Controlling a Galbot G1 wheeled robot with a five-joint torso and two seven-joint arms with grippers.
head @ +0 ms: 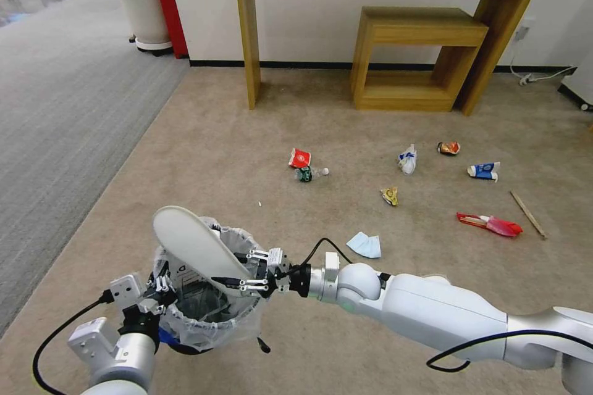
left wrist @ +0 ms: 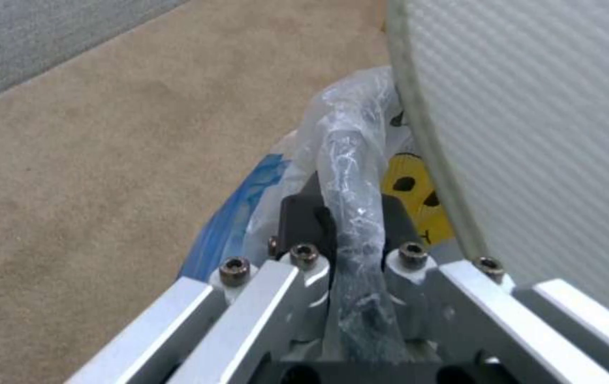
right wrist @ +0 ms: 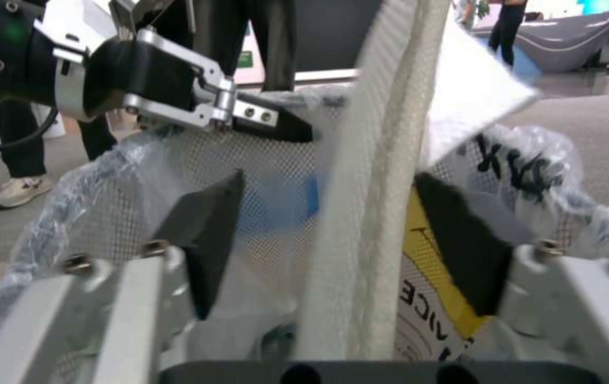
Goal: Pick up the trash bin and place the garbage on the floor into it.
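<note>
The trash bin (head: 207,315), dark blue and lined with a clear printed bag, hangs just above the floor (head: 247,154). My left gripper (head: 162,287) is shut on its bagged rim (left wrist: 350,160). A white slipper (head: 191,244) stands tilted in the bin, toe end up. My right gripper (head: 231,268) is open, its fingers (right wrist: 208,234) on either side of the slipper (right wrist: 368,186). More garbage lies on the beige carpet: red paper cup (head: 299,158), small bottle (head: 311,173), pale blue tissue (head: 364,245), yellow wrapper (head: 390,195), red packet (head: 491,223), carton (head: 483,170), wooden stick (head: 527,214).
A wooden desk (head: 250,43) and a low wooden shelf (head: 420,55) stand against the far wall. A white plant pot (head: 145,12) and a red box (head: 170,9) sit at the back left. Grey striped carpet (head: 55,123) borders the left side.
</note>
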